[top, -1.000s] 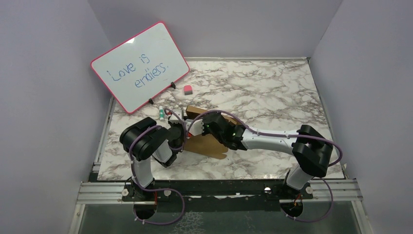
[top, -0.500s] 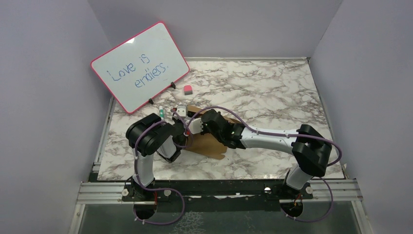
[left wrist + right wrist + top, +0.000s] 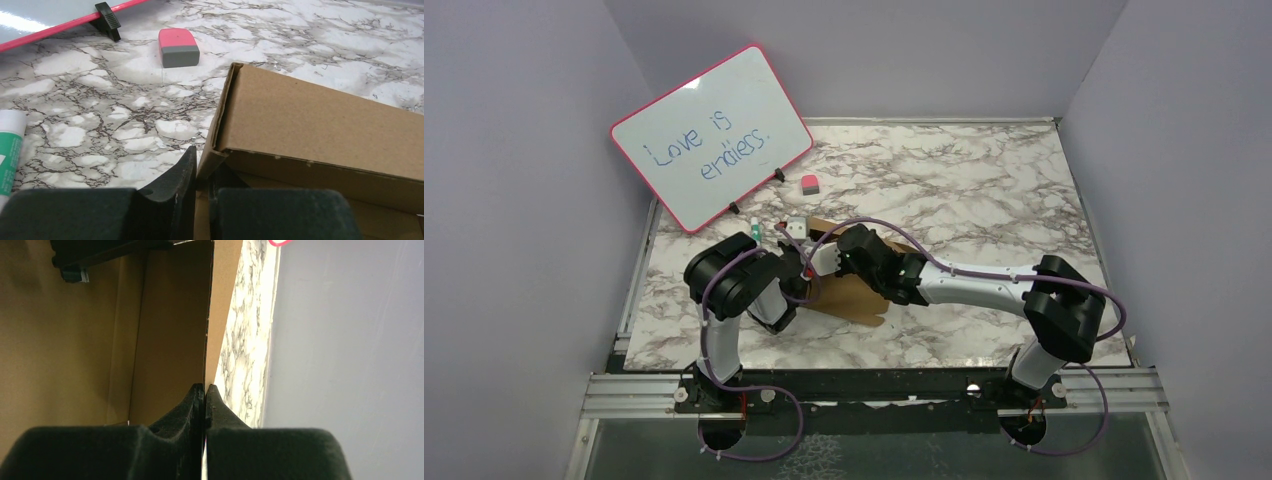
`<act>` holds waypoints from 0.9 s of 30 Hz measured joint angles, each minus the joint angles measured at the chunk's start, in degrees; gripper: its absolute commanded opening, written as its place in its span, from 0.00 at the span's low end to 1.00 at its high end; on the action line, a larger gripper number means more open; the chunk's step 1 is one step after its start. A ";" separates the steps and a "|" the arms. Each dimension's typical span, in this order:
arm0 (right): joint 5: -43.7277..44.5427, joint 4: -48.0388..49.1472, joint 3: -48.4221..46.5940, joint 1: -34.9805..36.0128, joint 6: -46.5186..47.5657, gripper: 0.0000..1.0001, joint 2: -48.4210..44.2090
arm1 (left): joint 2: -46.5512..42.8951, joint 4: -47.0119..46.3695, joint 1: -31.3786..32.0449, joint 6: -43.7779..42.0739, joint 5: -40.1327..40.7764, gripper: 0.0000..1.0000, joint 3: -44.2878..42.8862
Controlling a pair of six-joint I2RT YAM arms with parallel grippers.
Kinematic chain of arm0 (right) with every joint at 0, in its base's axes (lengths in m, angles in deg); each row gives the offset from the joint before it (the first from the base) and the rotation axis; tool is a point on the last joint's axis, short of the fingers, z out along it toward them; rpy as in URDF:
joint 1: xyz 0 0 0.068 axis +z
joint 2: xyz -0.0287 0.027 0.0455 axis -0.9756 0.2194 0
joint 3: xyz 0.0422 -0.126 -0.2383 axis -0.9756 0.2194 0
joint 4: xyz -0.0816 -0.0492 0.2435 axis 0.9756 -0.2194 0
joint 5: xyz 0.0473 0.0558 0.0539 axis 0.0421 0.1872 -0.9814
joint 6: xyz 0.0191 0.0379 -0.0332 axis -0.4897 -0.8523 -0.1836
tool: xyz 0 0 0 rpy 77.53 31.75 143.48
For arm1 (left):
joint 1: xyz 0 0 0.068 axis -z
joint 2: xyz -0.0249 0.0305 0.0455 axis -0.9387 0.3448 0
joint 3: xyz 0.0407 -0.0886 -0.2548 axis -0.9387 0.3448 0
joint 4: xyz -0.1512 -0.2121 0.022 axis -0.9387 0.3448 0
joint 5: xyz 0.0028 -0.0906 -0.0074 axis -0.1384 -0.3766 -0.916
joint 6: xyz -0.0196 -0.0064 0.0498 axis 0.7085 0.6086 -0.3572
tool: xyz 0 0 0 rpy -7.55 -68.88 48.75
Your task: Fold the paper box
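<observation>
The paper box (image 3: 849,298) lies on the marble-patterned worktop (image 3: 984,190), left of centre and toward the near edge, between the two arms' wrists. It is plain brown cardboard with a matte, faintly fibrous face, partly raised into a shallow rectangular shape. One long wall stands up with a crisp folded top edge. A flat panel with rounded tabs lies toward the near side.

The left tool (image 3: 200,175) sits at the box's left corner. Its dark fingers are drawn narrow, with the short end flap of cardboard caught between them. The right tool (image 3: 205,390) is pinched tight on the thin edge of an upright wall, its black pads pressed together on the single sheet. From that wrist the smooth inner faces and fold creases of the box fill the view.

Beyond the box lies a small block eraser (image 3: 178,47), pink on top and grey below. A white and green cylinder (image 3: 10,150) lies at the left. A pink-rimmed whiteboard (image 3: 711,135) with blue handwriting leans at the back left.
</observation>
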 measured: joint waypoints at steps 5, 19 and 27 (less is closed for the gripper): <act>-0.39 0.00 0.00 0.00 0.15 0.06 0.00 | 0.09 -0.02 0.22 0.20 0.98 0.07 -0.02; -0.57 0.28 0.00 0.00 0.17 0.06 0.00 | -3.02 0.00 0.20 2.03 2.05 0.45 4.66; -0.96 1.11 0.07 -0.52 0.68 0.09 0.02 | -15.23 0.04 0.13 6.32 -0.13 0.46 14.47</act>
